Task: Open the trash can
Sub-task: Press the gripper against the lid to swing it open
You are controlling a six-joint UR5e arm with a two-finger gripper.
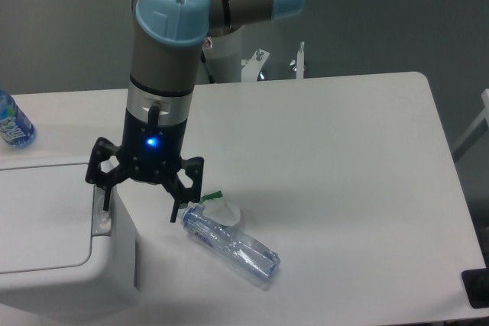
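Currently your gripper is spread wide, holding nothing; one finger sits over the trash can's grey button, lid closed, crushed bottle beside the other.

Legible text: none | blue bottle, far left edge of frame: printed label, too small and blurred to read | crushed clear bottle, lower centre: no readable label | trash can, lower left: no readable markings
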